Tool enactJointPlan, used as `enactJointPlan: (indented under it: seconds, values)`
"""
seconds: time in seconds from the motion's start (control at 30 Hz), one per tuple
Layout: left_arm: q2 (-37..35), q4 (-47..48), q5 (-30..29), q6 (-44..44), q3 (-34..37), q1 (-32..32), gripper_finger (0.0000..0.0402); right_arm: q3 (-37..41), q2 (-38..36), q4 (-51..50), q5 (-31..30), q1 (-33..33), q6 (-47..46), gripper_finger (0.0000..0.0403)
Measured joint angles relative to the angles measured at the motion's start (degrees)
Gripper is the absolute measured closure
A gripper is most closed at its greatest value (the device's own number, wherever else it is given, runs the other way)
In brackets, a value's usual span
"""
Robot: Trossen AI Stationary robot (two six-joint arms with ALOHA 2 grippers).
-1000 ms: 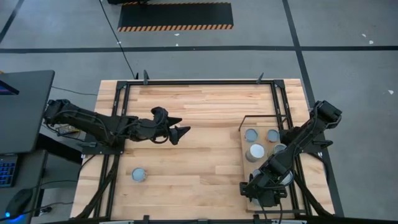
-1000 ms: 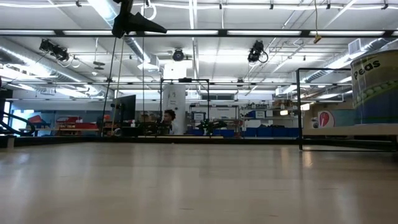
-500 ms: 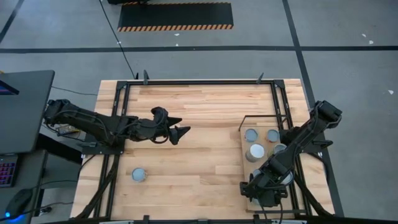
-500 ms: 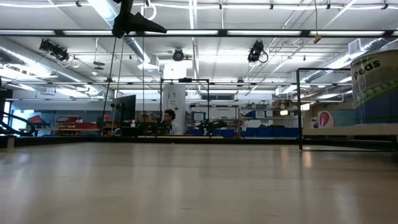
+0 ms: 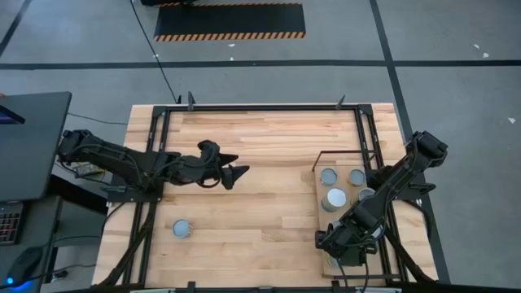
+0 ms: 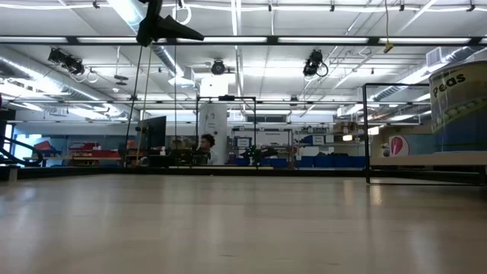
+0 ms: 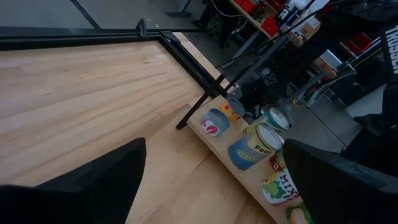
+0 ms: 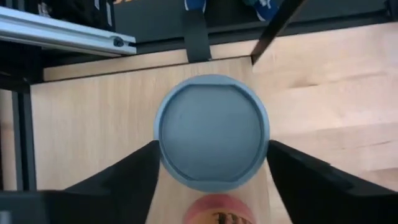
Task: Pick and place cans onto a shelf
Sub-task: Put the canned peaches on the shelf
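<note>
The shelf (image 5: 323, 189) is a pale board in a thin black frame at the table's right. Several cans stand on it, among them two at its far end (image 5: 329, 176) (image 5: 357, 177) and a larger one (image 5: 334, 198). One can (image 5: 181, 229) stands alone on the tabletop at the near left. My right gripper (image 5: 347, 247) points down over the shelf's near end, closing on a grey-topped can (image 8: 211, 132). My left gripper (image 5: 234, 174) hovers open and empty above the table's middle; it also shows in the low view (image 6: 169, 29). My right gripper has its two fingers (image 8: 134, 177) on opposite sides of the can, at the can's side wall (image 8: 159, 147) below the rim. The fingers come from above, pointing down. The can is upright, with the shelf board beneath it; its base is hidden by its own top.
The shelf's black frame posts (image 6: 366, 133) rise above the board. A blue can labelled Peas (image 7: 252, 147) and others crowd the shelf's middle. A red-labelled thing (image 8: 217, 213) lies close under my right gripper. Black rails run along the table's edges (image 5: 260, 107).
My right gripper has shifted a little toward the table's far edge over the shelf's near end. My left arm and the other cans have kept still.
</note>
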State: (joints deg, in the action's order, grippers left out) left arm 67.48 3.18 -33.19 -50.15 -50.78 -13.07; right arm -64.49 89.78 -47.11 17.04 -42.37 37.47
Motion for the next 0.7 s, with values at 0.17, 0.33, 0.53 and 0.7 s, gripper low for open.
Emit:
enactJointPlan:
  seconds: [0.17,0.33,0.53,0.7]
  values:
    - [0.0,0.0,0.0,-0.2,0.0,-0.6,0.0017,-2.3,-0.3,-3.6,-1.4,0.0,0.0,0.018]
    - [0.0,0.0,0.0,-0.2,0.0,-0.7,0.0017,-3.1,-0.3,-4.8,-1.2,0.0,-0.1,0.0251]
    - [0.0,0.0,0.0,-0.2,0.0,-0.7,0.0017,-3.0,-0.3,-10.1,4.0,-0.6,-8.5,0.0308]
    - [0.0,0.0,0.0,0.2,0.0,-0.7,0.0017,0.2,-0.1,-8.0,5.0,-2.6,-9.5,0.0344]
